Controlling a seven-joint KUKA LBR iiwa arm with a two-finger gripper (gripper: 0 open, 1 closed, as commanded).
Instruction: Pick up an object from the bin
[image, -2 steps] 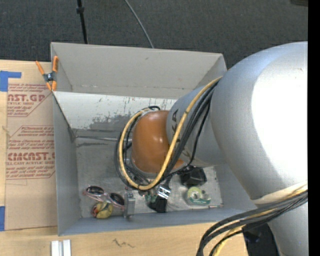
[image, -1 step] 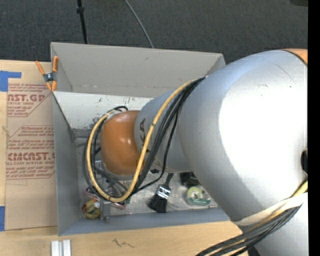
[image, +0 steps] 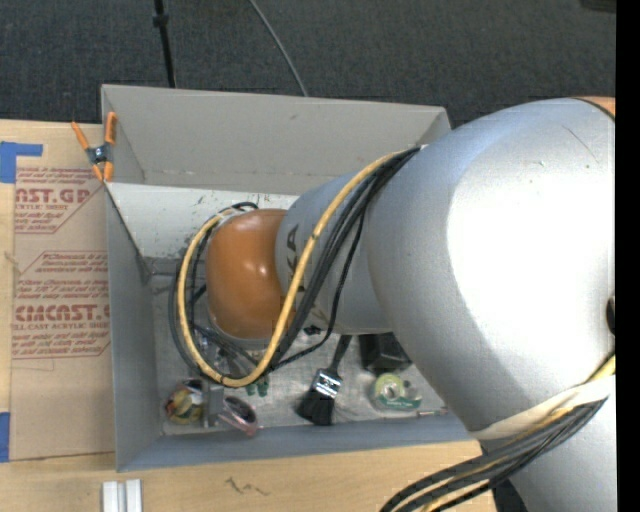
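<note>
The arm reaches in from the right and covers most of the grey bin. Its orange cover, ringed by yellow and black cables, points down at the near left corner. The jaws sit under that cover, at the dark hardware below it, and I cannot tell whether they stand wide or narrow.

Nothing can be seen held. Two small things lie closest to the tool end, just on its near side against the near wall: a small brown-and-gold thing in the very corner, and a pinkish curved thing just right of it. The pinkish one seems to lie with its long axis slanting from far left to near right, though it is too small to be sure.

Further right along the near wall lie a black brush with a silvery metal band and, beyond it, a round green-and-white thing. Both are well apart from the tool end.

So the likely candidate lies down and slightly near-left of the jaws, in the corner pair. The next move probably calls for a short descent rather than any travel to the right, with the corner walls close enough to crowd it.
</note>
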